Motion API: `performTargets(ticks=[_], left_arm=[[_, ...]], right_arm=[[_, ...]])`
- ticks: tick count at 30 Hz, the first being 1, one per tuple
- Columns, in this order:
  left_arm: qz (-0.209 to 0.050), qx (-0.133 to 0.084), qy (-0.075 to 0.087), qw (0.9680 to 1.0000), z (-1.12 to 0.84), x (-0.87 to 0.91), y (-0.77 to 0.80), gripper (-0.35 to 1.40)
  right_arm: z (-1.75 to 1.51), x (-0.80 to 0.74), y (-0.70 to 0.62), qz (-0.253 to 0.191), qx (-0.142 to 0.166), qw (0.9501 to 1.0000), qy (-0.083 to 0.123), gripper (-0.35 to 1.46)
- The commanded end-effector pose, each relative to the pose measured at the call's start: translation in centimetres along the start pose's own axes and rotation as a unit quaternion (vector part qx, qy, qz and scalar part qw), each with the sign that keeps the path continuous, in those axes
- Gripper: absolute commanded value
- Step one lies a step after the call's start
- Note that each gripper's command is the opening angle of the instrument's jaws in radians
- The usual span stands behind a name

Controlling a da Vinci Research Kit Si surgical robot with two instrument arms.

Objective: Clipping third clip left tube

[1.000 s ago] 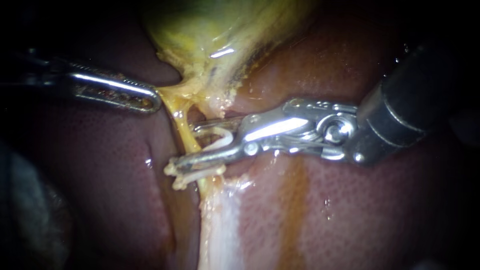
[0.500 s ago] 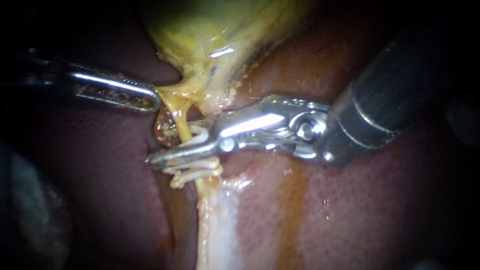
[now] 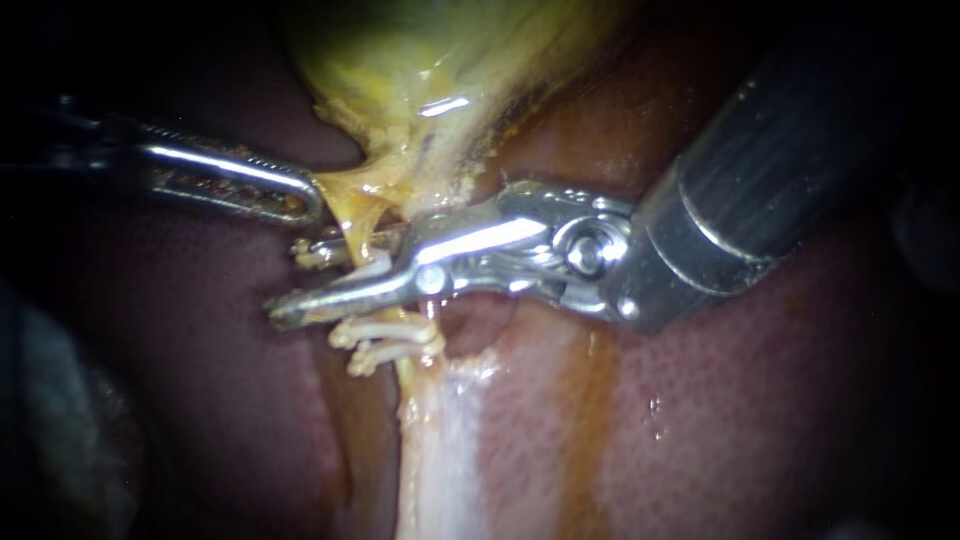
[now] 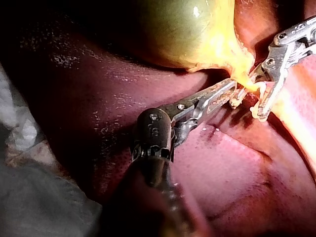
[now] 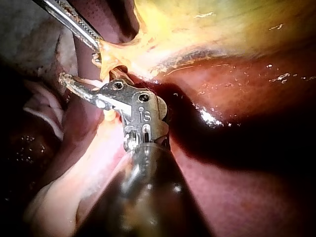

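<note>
The yellow-green gallbladder point(image 3: 430, 60) narrows into a thin yellow tube point(image 3: 365, 250) lying over the red liver point(image 3: 700, 420). My left instrument point(image 3: 305, 200) is shut on the yellow tissue at the gallbladder's neck and holds it taut; the left wrist view shows it point(image 4: 229, 91) too. My right instrument point(image 3: 290, 280) reaches across the tube. Its jaws stand apart on either side of the tube, with a white clip point(image 3: 375, 268) seated between them. Just below, two white clips point(image 3: 385, 340) sit on the tube. In the right wrist view these jaws point(image 5: 84, 79) lie under the left instrument point(image 5: 94, 42).
A pale white band of tissue point(image 3: 440, 450) runs down from the clipped tube over the liver. Grey cloth point(image 4: 29, 197) lies beside the liver behind my left instrument. The right instrument's thick dark shaft point(image 3: 780, 170) fills the upper right of the endoscope view.
My right instrument has slid left across the tube, so its jaw tips now reach past it, above the two clips. The left instrument has held still.
</note>
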Motion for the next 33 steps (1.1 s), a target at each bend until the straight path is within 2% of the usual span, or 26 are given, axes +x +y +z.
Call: performTargets(ticks=[1, 6, 10, 21, 33], left_arm=[[0.0, 0.0, 0.0, 1.0, 0.0, 0.0, 0.0, -0.35], [0.0, 0.0, 0.0, 1.0, 0.0, 0.0, 0.0, -0.35], [0.0, 0.0, 0.0, 1.0, 0.0, 0.0, 0.0, -0.35], [0.0, 0.0, 0.0, 1.0, 0.0, -0.01, 0.0, -0.35], [0.0, 0.0, 0.0, 1.0, 0.01, -0.01, -0.01, -0.35]], right_arm=[[-0.01, 0.03, -0.03, 0.0, 0.004, 1.0, 0.001, 0.46], [-0.02, 0.18, -0.2, 0.002, 0.031, 0.9994, 0.013, 0.45], [-0.03, 0.26, -0.27, 0.005, 0.037, 0.9991, 0.02, 0.44], [-0.08, 0.26, -0.25, 0.014, 0.038, 0.999, 0.019, 0.35], [-0.14, 0.24, -0.25, 0.023, 0.039, 0.9988, 0.018, -0.01]])
